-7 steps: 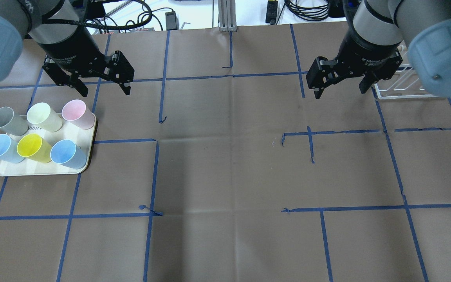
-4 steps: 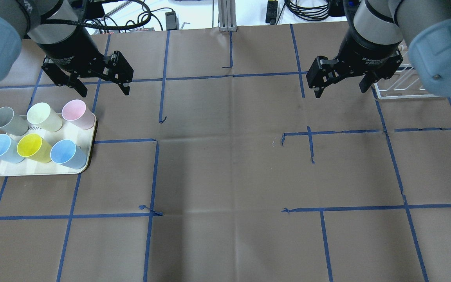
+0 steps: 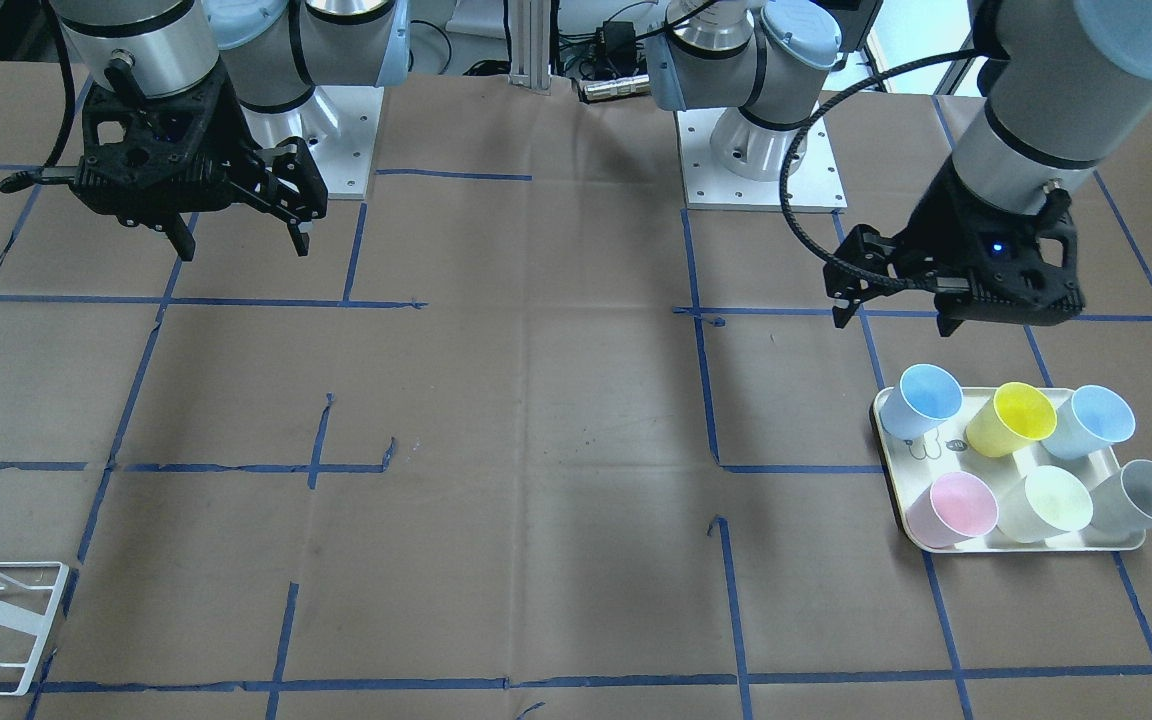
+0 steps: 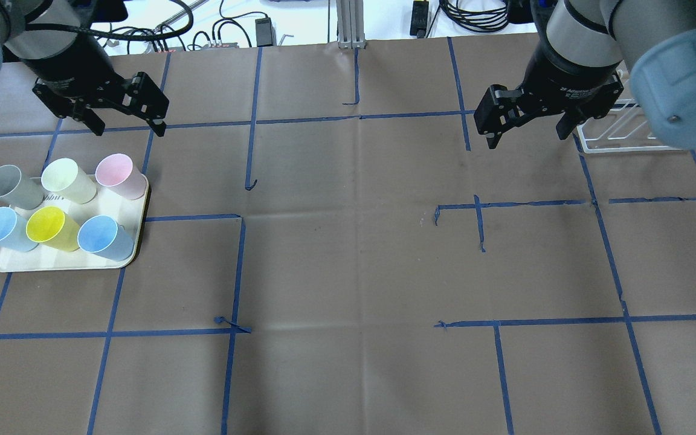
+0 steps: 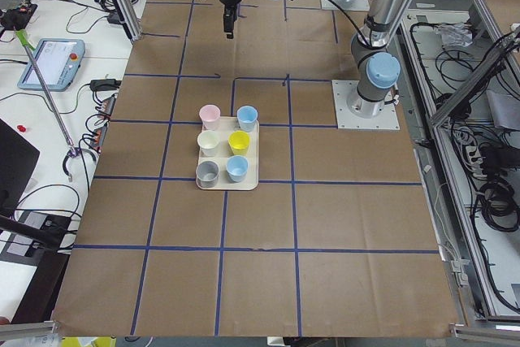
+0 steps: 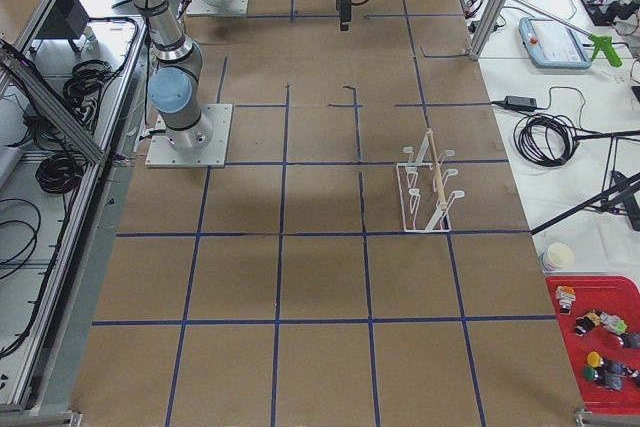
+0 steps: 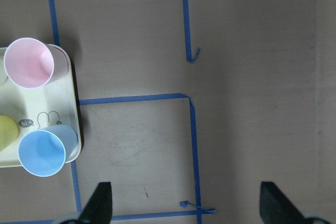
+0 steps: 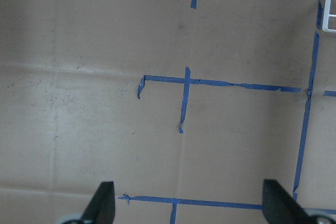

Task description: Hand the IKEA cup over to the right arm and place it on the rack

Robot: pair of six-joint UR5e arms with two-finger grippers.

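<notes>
"Starting at the left gripper (image 4: 128,128), how were its fingers (image 7: 100,203) found?"

"Spread wide, with nothing gripped. In the left wrist view both tips were seen at the bottom edge, and only bare brown paper (image 7: 236,103) was shown between them."

"Where was the cup to be found?"

"6 cups were stood upright on the cream tray (image 4: 52,261), mouths up, so each long axis was vertical. Which 1 was meant could not be told. The pink cup (image 4: 115,170) and a blue cup (image 4: 103,235) were set along the tray edge nearest that gripper. The yellow cup (image 4: 46,225) and the other 3 were ranged beyond them. The whole tray was placed to the robot's left of the finger gap and below it, well clear of both tips."

"Which arm was judged the nearer?"

"The left, plainly: it was hung near the tray, while the right gripper (image 4: 527,139) was held well apart, far across the same paper. Its fingers (image 8: 102,203) were likewise parted and nothing was carried."

"And the rack (image 4: 620,138)?"

"It was seen farthest off, just beside the right gripper on the robot's right, and no cup was shown on it. The pick was judged not yet begun. A sideways shift to the left and a straight descent over 1 rim would be called for, so that a cup wall could be taken between the fingers before any handover."
</notes>
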